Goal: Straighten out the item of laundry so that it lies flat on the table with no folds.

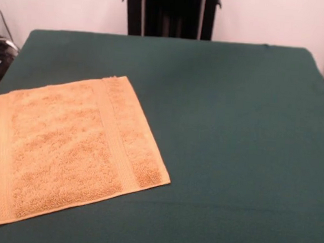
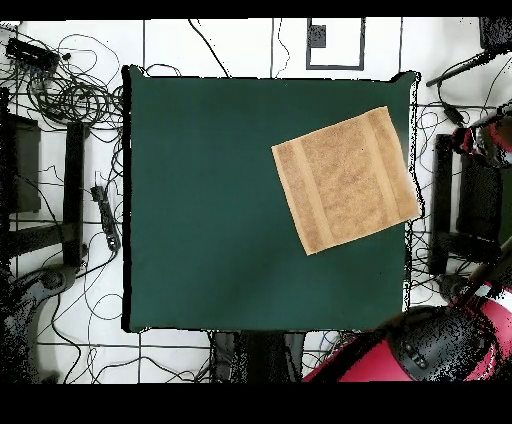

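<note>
Nearest the front camera, the towel (image 1: 65, 148) is seen spread open in a single layer, its band stripes running unbroken near two opposite edges and its hem visible all round — no fold can be made out in either view. It lies turned at a slant to the table's edges, close to one side of the table (image 1: 233, 132), and one edge appears to reach or slightly pass the rim, though this cannot be settled from the pictures. The task is judged essentially done. The gripper is shown at the right edge of the overhead view, off the cloth; part of the red arm (image 2: 470, 345) is seen beside the base, but how far the fingers are parted cannot be told. Should another grasp be attempted, a corner could be dragged over and a new fold made — or the cloth pulled off the nearby rim.
</note>
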Action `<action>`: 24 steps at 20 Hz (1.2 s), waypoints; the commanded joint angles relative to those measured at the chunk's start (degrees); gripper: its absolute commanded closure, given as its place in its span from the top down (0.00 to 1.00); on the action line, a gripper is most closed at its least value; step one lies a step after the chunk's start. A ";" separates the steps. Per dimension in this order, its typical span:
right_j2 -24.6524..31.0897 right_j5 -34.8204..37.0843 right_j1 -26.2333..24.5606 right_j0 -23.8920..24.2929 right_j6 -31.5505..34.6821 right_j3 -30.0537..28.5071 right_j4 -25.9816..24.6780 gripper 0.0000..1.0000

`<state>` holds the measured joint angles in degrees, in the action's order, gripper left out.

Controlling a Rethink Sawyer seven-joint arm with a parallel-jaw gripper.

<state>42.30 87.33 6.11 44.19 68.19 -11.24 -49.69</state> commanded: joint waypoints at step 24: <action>-7.02 -10.01 -4.22 -5.77 14.01 -18.16 9.96 1.00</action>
<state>37.69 84.27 3.49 43.11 68.19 -16.08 -43.06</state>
